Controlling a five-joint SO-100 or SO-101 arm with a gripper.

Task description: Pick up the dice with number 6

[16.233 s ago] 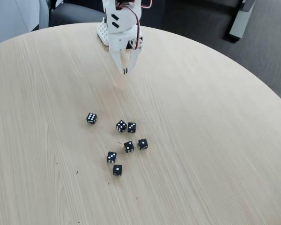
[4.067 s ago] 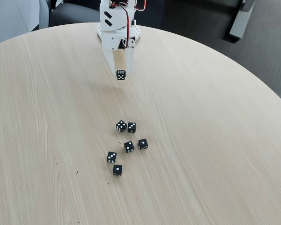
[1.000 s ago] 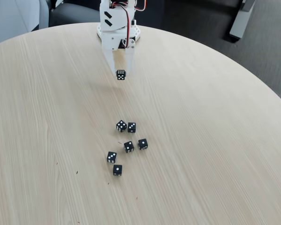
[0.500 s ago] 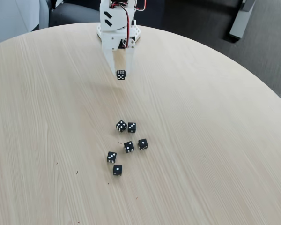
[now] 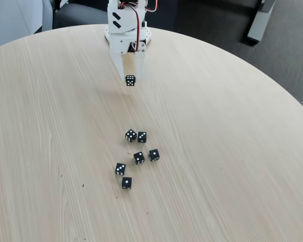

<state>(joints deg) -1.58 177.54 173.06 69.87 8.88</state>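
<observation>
The dice with number 6 [image 5: 130, 80], a small black cube crowded with white pips, hangs above the table at the tips of my white gripper [image 5: 130, 79] in the fixed view. The fingers are shut on it, pointing down from the arm at the table's far edge. Below it lies a faint shadow on the wood.
Several other black dice [image 5: 136, 157] with few pips lie clustered near the middle of the round light-wood table [image 5: 227, 146]. The arm's white base [image 5: 126, 30] stands at the far edge. Dark floor and a grey stand [image 5: 260, 20] lie beyond.
Since the earliest frame, the six-pip die has left its spot at the left of the cluster and now hangs in my shut gripper. Over the last second nothing has moved.
</observation>
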